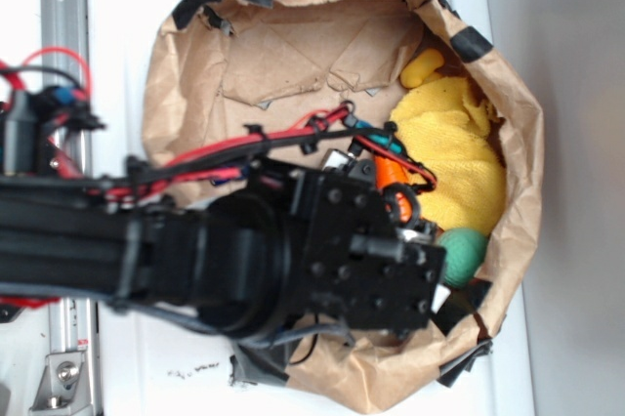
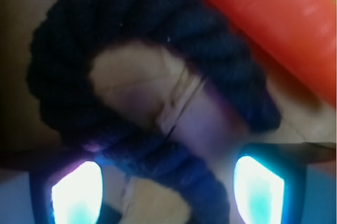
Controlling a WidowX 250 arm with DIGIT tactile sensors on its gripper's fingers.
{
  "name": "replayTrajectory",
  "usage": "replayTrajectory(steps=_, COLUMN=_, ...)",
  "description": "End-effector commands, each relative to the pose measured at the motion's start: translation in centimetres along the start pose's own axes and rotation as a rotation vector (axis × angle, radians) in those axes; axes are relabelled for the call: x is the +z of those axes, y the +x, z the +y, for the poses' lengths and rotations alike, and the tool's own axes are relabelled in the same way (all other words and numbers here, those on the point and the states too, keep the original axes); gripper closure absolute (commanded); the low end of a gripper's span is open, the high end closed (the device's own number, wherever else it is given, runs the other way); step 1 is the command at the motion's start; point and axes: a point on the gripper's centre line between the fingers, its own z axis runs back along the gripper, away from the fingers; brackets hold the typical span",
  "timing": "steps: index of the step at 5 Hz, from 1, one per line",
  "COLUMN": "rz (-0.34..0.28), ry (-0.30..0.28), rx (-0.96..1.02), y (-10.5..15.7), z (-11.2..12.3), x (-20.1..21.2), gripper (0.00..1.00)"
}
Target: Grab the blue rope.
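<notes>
Paper bag [image 1: 508,123] with yellow cloth [image 1: 454,147], orange carrot [image 2: 274,19], blue rope [image 2: 131,24] between open gripper [image 2: 168,190] fingers.

Your pincer [image 2: 168,187] sits low inside the paper bag [image 1: 508,123], its fingers [image 2: 76,192] on either side of a strand of the rope [image 2: 158,19]. The rope loops ahead on the bag floor, with the carrot toy [image 2: 274,19] just beyond its right bend.

Just ahead of the gripper [image 2: 168,190], the blue rope [image 2: 158,77] looks like fuzzy, matt twisted cotton. Beside it the orange carrot toy [image 2: 274,24] is smooth, glossy plastic. The surrounding bag [image 1: 293,55] is crinkled brown paper.
</notes>
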Motion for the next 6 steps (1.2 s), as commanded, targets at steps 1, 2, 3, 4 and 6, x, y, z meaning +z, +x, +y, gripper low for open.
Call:
replayTrajectory(steps=1, rz=-0.078, ry=-0.057, rx=-0.142, y=1.4, z=-0.6, x=0.6, gripper=0.01)
replayTrajectory(steps=2, rz=-0.079, ry=-0.088, rx=-0.219, y=1.5, z=-1.3, x=0.6, gripper=1.0)
replayTrajectory(steps=3, rz=-0.095, ry=-0.133, rx=-0.195, y=1.3, z=-1.2, x=0.5, gripper=1.0)
replayTrajectory(steps=4, rz=-0.121, ry=-0.217, rx=-0.175, y=1.1, z=-0.8, x=0.4, gripper=1.0)
replayTrajectory(steps=6, rz=-0.155, ry=-0.011, rx=0.19, y=-2.0, z=0.0, x=2.3, gripper=1.0)
